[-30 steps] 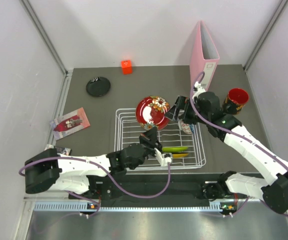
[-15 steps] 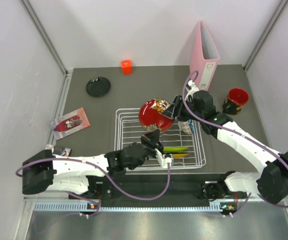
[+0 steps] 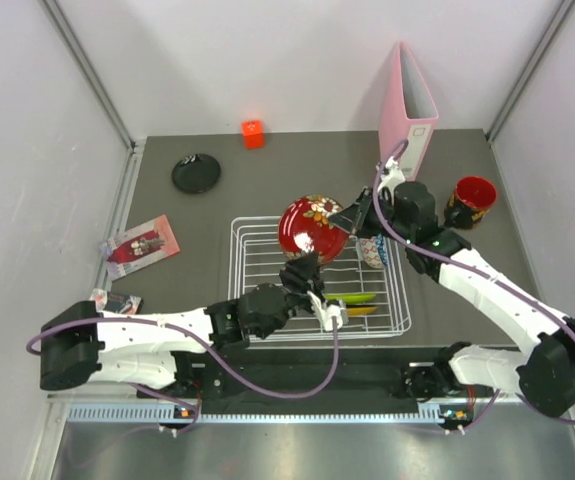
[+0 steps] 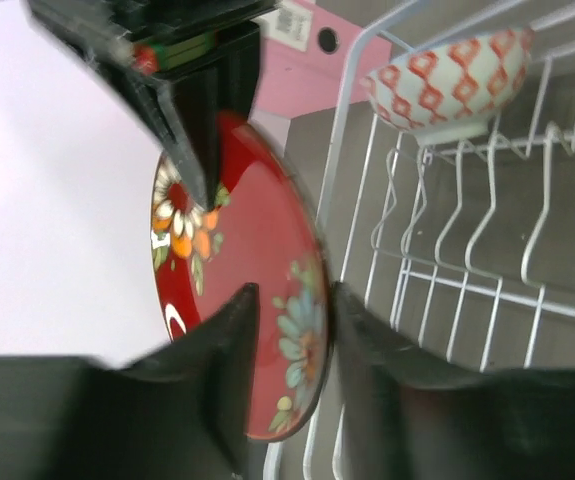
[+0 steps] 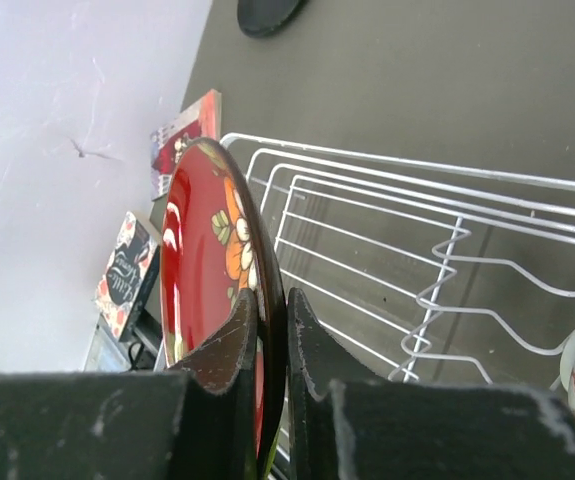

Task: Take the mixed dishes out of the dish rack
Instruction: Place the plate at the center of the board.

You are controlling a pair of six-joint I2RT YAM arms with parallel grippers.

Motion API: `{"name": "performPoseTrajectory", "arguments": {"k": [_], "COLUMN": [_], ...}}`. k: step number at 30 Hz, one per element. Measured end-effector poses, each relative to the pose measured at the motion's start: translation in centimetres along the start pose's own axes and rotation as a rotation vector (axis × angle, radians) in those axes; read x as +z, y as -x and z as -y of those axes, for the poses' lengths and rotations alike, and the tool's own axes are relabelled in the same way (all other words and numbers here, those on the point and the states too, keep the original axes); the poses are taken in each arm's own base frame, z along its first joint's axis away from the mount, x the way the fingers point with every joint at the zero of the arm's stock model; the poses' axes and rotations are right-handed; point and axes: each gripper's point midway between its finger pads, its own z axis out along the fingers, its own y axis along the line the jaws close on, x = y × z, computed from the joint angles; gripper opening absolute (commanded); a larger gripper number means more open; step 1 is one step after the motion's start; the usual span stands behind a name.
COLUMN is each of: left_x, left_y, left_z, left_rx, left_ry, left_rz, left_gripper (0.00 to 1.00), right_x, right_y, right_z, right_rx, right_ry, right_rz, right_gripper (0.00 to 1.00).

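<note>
A handover is judged in hand at centre frame: the dark red patterned plate [image 3: 312, 228] is pinched by the right gripper [image 5: 269, 297] over the dish rack [image 3: 252, 300]. Its rim is straddled by the left gripper [image 4: 293, 295], whose hold cannot be told. Release there is called for next.

The setting is presenting as a robotics laboratory test cell. Plain white panels [image 3: 267, 60] are enclosing the work area on three sides, with aluminium frame bars [image 3: 87, 72] running down the corners. A left arm [image 3: 157, 335] and a right arm [image 3: 487, 285], both white, are sitting bolted at the near edge of a dark grey table [image 3: 267, 180], behind a slotted rail [image 3: 267, 412]. Household props are lying about as test items: a white wire dish rack [image 3: 252, 260], a dark red patterned plate [image 3: 307, 232], a pink binder [image 3: 407, 110] and an orange cube [image 3: 253, 133].
</note>
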Motion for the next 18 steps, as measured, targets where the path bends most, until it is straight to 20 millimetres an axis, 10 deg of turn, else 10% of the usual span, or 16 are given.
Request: {"name": "performPoseTrajectory", "arguments": {"k": [2,14,18], "left_x": [0.1,0.9,-1.2], "left_y": [0.3,-1.5,-7.6], "left_z": [-1.2,-10.3,-15.8], "left_rx": [-0.052,-0.672,-0.910], "left_ry": [0.036,0.215,0.455], "left_rz": [-0.009,-0.121,-0.237], "left_gripper": [0.98,0.99,0.99], "right_x": [-0.4,-4.4,-6.6], "right_y": [0.3,7.9,9.7], "right_z": [-0.2,-2.4,-3.0], "right_rx": [-0.013,-0.029,-0.059], "right_ry": [-0.001,-0.035,-0.060], "right_rz": [0.015,0.335,0.414], "right_gripper": [0.00,0.00,0.00]}}
